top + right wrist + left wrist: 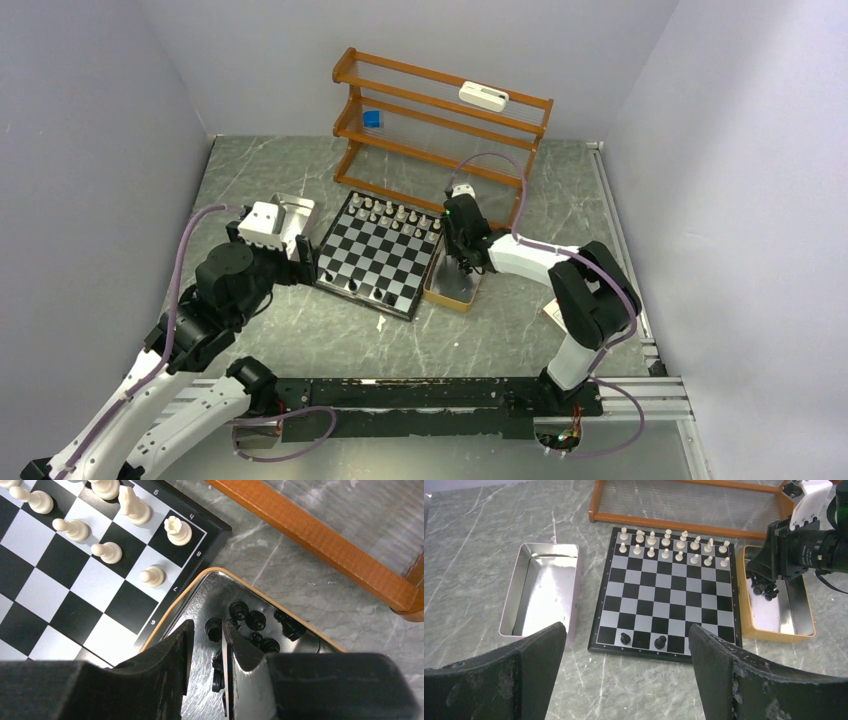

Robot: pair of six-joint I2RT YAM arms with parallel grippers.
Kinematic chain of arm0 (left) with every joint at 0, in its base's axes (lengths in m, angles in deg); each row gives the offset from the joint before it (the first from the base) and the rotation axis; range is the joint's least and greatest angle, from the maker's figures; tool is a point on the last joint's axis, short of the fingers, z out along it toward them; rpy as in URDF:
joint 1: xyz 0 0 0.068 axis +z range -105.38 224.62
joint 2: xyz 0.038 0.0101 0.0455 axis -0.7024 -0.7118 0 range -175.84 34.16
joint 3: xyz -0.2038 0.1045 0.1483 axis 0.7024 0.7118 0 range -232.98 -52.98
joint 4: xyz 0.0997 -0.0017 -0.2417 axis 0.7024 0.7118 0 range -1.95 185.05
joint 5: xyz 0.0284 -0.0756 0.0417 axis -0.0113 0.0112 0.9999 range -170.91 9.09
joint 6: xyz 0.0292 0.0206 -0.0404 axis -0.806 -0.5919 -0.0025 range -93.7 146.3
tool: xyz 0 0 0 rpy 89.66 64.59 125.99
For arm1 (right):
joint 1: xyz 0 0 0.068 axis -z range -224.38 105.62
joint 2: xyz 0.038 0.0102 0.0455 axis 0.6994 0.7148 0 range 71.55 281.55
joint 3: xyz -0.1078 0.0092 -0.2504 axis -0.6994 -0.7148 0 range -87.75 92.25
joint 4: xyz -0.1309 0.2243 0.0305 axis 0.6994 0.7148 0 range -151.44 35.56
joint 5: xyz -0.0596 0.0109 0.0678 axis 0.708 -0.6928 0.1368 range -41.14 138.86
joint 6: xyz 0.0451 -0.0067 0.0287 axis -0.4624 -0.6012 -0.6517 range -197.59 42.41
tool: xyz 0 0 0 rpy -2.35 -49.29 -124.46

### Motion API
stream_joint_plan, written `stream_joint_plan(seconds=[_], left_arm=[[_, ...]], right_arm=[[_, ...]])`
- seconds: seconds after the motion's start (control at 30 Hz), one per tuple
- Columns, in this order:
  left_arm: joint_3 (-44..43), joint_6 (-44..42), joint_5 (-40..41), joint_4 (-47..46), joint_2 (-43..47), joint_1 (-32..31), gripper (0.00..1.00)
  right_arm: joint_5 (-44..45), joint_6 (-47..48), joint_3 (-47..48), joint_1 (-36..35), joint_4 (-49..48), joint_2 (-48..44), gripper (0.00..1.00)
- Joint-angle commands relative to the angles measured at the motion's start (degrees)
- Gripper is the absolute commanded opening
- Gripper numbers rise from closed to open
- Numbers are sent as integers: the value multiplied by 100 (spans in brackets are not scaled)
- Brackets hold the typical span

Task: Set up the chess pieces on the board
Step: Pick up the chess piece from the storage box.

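While the left gripper (305, 258) hangs at the board's (378, 255) 9 o'clock edge in the top view, the right gripper (462, 268) points down into the tan tray (447, 302) lying against the board's 3 o'clock side. White pieces (395, 212) line the board's 12 o'clock edge, and a few black pieces (352, 287) stand along its 6 o'clock edge. A metal tray (300, 208) sits at the board's 10 o'clock and a wooden rack (440, 95) at its 12 o'clock, all on the marbled surface (500, 340).

From the left wrist, the left gripper (626, 627) is released, its fingers (539, 660) spread wide with nothing between them. The board (664, 595) lies ahead at 12 o'clock. Sixteen white pieces (674, 547) fill its two far rows, and two black pieces (625, 638) stand upright on its nearest row. The metal tray (514, 587) is just beside the board at 9 o'clock. At 3 o'clock the right gripper (758, 564) reaches into the tan tray (774, 635) over loose black pieces.

From the right wrist, the right gripper (208, 627) has its fingers nearly together with only a narrow gap, tips down among black pieces (255, 620) heaped in the tan tray (200, 575). I cannot tell whether one is pinched. The board's (65, 580) corner with white pieces (177, 530) fills 10 o'clock, and a rack (320, 535) rail crosses at 2 o'clock.
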Motion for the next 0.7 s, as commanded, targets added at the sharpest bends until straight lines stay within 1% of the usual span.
stream_joint_plan(seconds=[0.0,0.3,0.67], left_arm=[[33,-70,85,-95,-13,-35,96],[33,-70,106,-75,-26,-36,96],[29,-57,144,-59,13,-36,96]], right_arm=[[60,29,80,65,-91,86,31],[-2,36,-13,118,-134,114,28],[-144,49,81,170,-91,243,28]])
